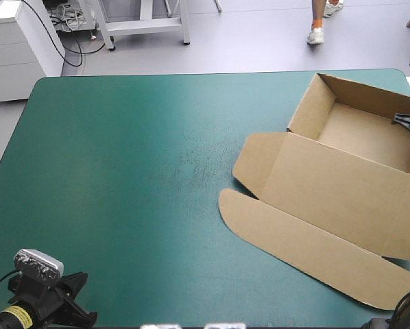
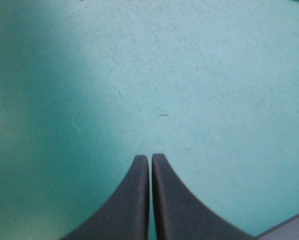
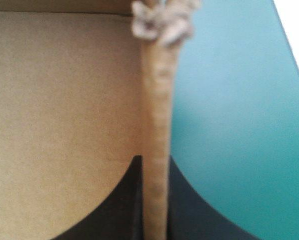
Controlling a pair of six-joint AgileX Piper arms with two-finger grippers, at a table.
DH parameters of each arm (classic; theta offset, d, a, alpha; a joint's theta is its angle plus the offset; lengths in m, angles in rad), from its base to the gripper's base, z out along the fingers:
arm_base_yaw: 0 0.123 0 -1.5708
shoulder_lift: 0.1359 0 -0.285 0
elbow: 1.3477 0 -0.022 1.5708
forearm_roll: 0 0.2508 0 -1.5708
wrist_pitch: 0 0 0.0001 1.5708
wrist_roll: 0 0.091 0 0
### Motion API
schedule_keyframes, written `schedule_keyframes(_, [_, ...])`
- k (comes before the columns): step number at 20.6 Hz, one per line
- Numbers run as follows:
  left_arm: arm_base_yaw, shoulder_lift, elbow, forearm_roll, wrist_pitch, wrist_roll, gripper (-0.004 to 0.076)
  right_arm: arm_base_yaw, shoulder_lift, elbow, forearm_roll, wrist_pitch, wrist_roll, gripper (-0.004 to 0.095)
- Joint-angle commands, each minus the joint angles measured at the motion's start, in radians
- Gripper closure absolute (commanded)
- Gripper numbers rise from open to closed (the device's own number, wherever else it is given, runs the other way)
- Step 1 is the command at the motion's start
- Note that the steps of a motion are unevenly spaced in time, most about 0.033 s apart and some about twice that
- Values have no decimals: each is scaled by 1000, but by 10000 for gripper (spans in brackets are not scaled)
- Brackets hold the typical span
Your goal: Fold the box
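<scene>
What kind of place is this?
Probably a robot lab or test workshop: a teal-green table, a left tool shut over it, and a right tool pinching one wall of a brown box.

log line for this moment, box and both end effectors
box: open tray, lid flat | right end effector: shut on box | left end effector: shut, empty

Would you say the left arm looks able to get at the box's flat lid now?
Probably yes: only bare teal-green cover lies between the left pincer and the lid.
</scene>
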Motion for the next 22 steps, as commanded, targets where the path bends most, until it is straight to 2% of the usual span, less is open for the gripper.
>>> schedule_keyframes(1, [-1,12,-23,-13,-56,-4,731,-99,-65,-32,0,-13,-15,928])
schedule_keyframes(4, [-1,12,-23,-13,-56,-4,731,-185,-65,-32,-8,-13,-15,927])
schedule_keyframes(6, [-1,12,-23,-13,-56,-4,731,-192,-65,-32,-52,-13,-15,916])
schedule_keyframes(8, [-1,12,-23,-13,-56,-4,731,-192,-65,-32,-81,-13,17,820])
schedule_keyframes(11, [-1,12,-23,-13,-56,-4,731,-192,-65,-32,-82,-13,20,565])
schedule_keyframes(12, [-1,12,-23,-13,-56,-4,731,-192,-65,-32,-82,-13,20,530])
schedule_keyframes(18, [-1,12,-23,-13,-56,-4,731,-192,-133,-32,-69,-13,0,535])
schedule_keyframes(22, [-1,12,-23,-13,-56,-4,731,-192,-191,-32,0,-13,-115,541])
